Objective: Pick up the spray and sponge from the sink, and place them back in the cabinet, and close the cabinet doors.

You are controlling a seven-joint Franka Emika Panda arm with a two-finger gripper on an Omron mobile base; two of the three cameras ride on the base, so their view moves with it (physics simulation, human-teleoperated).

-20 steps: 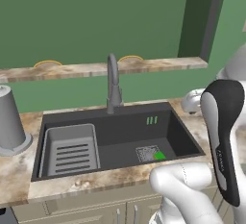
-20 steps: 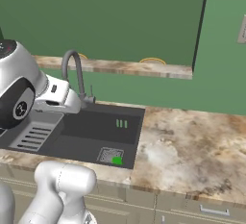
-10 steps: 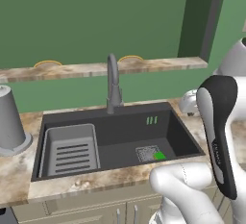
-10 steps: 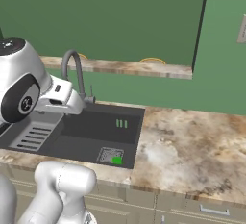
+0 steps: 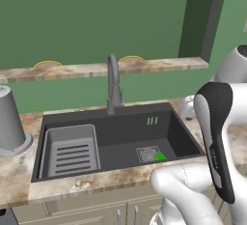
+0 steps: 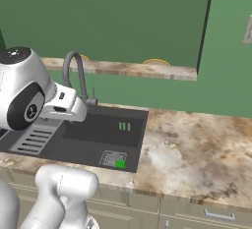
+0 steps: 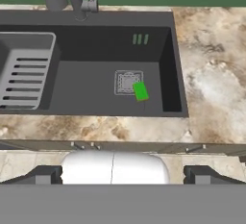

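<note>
The sponge (image 7: 141, 92) lies flat on the sink (image 7: 166, 50) floor, touching the drain grate (image 7: 127, 82) near the basin's right wall. The ribbed tray (image 7: 26, 69) fills the left end. The end effector (image 7: 120, 176) hangs above the worktop's (image 7: 211, 74) front edge, fingers spread wide, holding nothing.

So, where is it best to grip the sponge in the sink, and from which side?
Probably from straight above. The sponge lies flat on the sink floor, partly over the drain grate, so only its top and thin edges are free. Close the open gripper across the short width, on the two long edges, turning the hand to match its slight slant.
</note>
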